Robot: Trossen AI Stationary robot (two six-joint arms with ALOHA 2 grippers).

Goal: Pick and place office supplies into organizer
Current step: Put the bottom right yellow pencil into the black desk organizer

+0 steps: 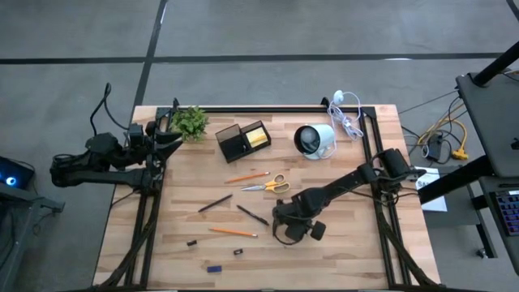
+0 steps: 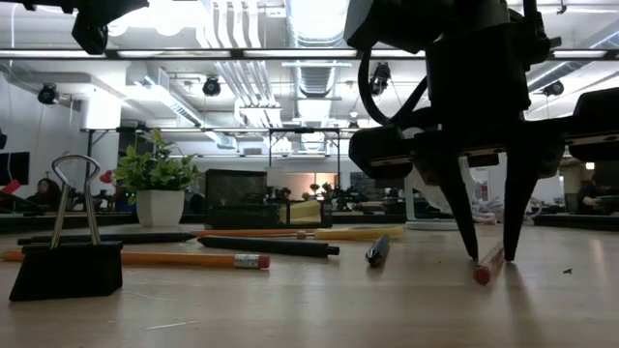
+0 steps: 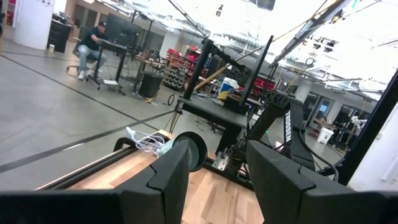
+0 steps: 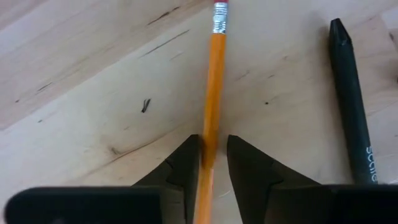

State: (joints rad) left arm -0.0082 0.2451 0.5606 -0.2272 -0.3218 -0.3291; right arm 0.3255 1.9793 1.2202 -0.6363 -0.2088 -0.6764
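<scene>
Near the scissors, toward the table's front: right gripper lowered to the tabletop, fingers straddling an orange pencil, narrow gaps remaining. Beside the plant, at the table's back-left: left gripper parked, open, empty.

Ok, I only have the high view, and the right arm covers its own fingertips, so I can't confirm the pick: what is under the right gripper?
Observer: In the right wrist view, an orange pencil runs between the fingers of the right gripper, which are open.
Operator: Is it lifted?
Observer: No. In the low view it lies flat on the table, with a fingertip down on either side.
Operator: Anything close by to snag?
Observer: A dark pen lies beside the pencil, apart from the fingers.
</scene>
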